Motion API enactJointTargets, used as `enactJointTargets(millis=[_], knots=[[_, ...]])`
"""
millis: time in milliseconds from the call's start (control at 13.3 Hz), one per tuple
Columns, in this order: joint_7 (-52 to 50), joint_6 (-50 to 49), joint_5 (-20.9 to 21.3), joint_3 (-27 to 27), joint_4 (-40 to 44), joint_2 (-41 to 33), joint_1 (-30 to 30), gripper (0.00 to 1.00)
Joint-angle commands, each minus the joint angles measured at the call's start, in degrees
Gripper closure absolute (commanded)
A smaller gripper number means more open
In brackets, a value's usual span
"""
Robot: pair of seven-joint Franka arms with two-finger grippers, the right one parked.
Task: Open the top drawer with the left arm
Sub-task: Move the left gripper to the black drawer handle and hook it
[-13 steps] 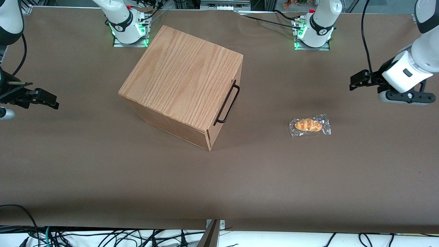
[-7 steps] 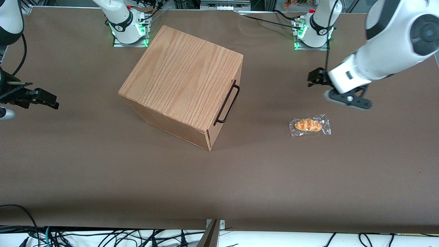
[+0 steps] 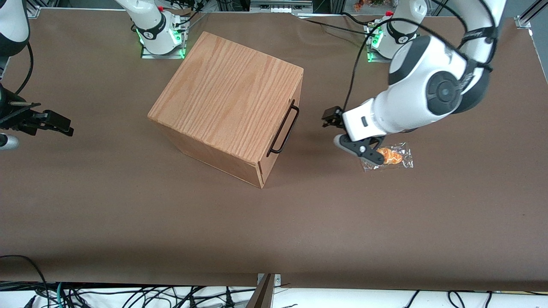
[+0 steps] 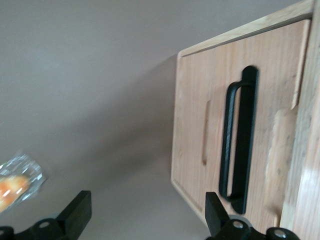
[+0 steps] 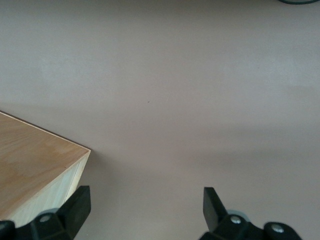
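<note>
Front view: drawer [image 3: 280, 128] shut in the cabinet [image 3: 227, 102] mid-counter; handle [image 3: 283, 127] runs slantwise, facing the working arm's end; left arm's [image 3: 428, 98] gripper [image 3: 338, 128] level with it, near but apart, jaws wide, empty; wrapped bun [image 3: 391, 157] just beside.

1. Your cabinet [image 3: 227, 98] sits on the table [image 3: 128, 222], toward the parked arm's end of it.
2. The top drawer [image 4: 220, 125] is flush in the cabinet, and its handle [image 3: 283, 128] faces the left arm [image 3: 424, 94].
3. Your gripper [image 3: 332, 128], fingers apart, hangs in front of that handle, clear of it.
4. A wrapped croissant [image 3: 387, 157] lies partly under the wrist, toward the working arm's end.
</note>
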Motion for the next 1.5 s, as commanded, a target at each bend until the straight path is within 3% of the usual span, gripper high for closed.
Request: enactJointTargets(millis=[0, 300, 1200, 1425], knots=[[0.8, 3.6, -1.3, 0.1, 2.4, 3.5, -2.3, 0.0], [0.8, 7.2, -1.3, 0.1, 2.2, 5.6, -6.3, 0.0], [1.0, 8.9, -0.4, 0.3, 1.7, 8.7, -9.1, 0.0], [1.0, 9.0, 4.0, 0.2, 1.7, 9.0, -9.2, 0.0]])
